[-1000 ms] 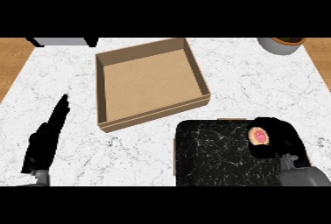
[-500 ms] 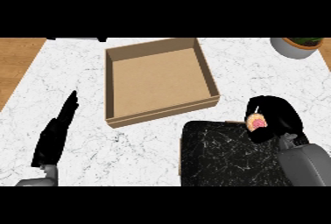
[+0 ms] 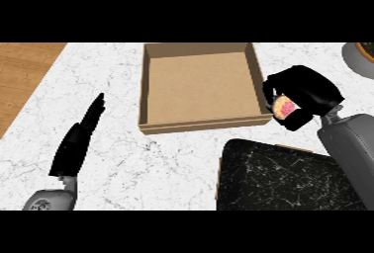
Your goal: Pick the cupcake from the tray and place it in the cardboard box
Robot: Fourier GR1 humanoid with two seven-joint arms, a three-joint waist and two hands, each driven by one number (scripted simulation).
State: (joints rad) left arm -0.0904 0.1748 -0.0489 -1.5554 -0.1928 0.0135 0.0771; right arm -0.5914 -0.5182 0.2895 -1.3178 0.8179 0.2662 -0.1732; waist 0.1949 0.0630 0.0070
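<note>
My right hand point(image 3: 306, 91) is curled round the cupcake point(image 3: 284, 106), whose pink top shows between the fingers and thumb. It hangs just off the right wall of the open cardboard box point(image 3: 201, 123), above the counter. The dark speckled tray point(image 3: 285, 178) lies below it at the lower right, with nothing visible on it. My left hand point(image 3: 79, 141) rests open at the left, fingers straight and pointing up, apart from the box.
A grey round pot point(image 3: 359, 59) stands at the top right edge. The white marble counter point(image 3: 146, 158) ends at the left, where wooden floor point(image 3: 25, 74) shows. My right forearm point(image 3: 354, 148) covers the tray's right side.
My right hand has lifted the cupcake off the tray and carried it up towards the box's right wall. The left hand has not changed its pose.
</note>
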